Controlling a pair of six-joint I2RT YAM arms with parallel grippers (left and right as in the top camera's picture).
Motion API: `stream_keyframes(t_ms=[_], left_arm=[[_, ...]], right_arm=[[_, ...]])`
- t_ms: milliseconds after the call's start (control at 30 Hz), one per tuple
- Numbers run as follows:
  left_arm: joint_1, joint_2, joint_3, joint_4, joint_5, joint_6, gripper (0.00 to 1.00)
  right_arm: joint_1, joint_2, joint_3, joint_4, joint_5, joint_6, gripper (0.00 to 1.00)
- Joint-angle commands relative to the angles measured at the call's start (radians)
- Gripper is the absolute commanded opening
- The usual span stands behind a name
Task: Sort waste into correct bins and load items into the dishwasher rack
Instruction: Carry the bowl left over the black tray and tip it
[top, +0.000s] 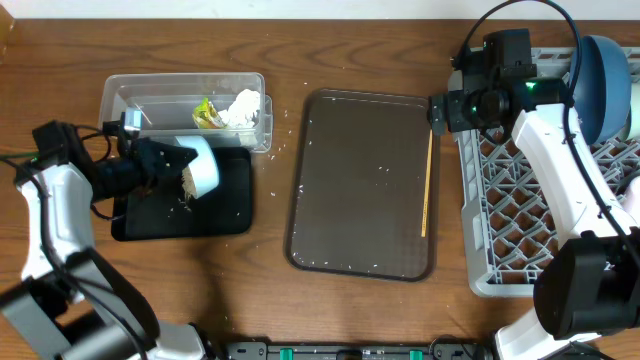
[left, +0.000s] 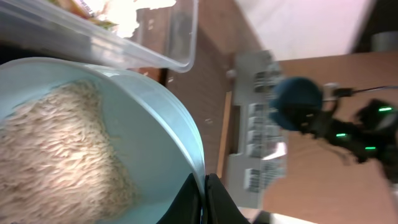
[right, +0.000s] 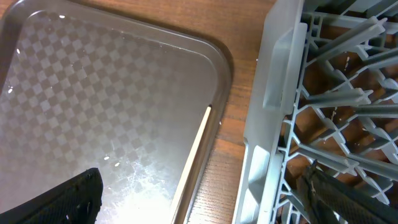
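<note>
My left gripper (top: 172, 162) is shut on the rim of a pale mint bowl (top: 205, 165), tipped on its side over the black tray (top: 225, 215). Rice (top: 187, 181) sits at the bowl's mouth. In the left wrist view the fingers (left: 205, 198) pinch the bowl's rim (left: 180, 118), with rice (left: 56, 149) heaped inside. The clear tub (top: 140, 92) holds a white napkin (top: 241, 108) and a yellow-green wrapper (top: 207, 114). My right gripper (top: 443, 110) is open and empty between the brown tray and the grey rack (top: 520, 215). The chopstick (top: 427, 190) lies on the brown tray; it also shows in the right wrist view (right: 194, 158). The dark-blue bowl-plate (top: 602, 72) stands in the rack.
The brown serving tray (top: 360, 200) lies in the middle with a few stray rice grains on it. In the right wrist view my open fingers (right: 199, 205) straddle the tray's edge (right: 217, 74) and the rack's wall (right: 277, 93). Bare wood shows between tray and rack.
</note>
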Motion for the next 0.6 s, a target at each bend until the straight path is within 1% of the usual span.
stream_keyframes(t_ms=[0, 167, 333, 567], left_arm=[[0.033, 0.076, -0.005, 0.000, 0.188, 0.051, 0.06], [0.071, 0.200, -0.005, 0.000, 0.353, 0.051, 0.06], [0.095, 0.285, -0.005, -0.013, 0.362, 0.005, 0.06], [0.101, 0.304, -0.005, -0.023, 0.362, -0.003, 0.06]], right_arm=[[0.005, 0.000, 0.001, -0.004, 0.006, 0.017, 0.99], [0.005, 0.000, 0.001, -0.004, 0.006, 0.017, 0.99], [0.005, 0.000, 0.001, -0.004, 0.006, 0.017, 0.99], [0.005, 0.000, 0.001, -0.004, 0.006, 0.017, 0.99]])
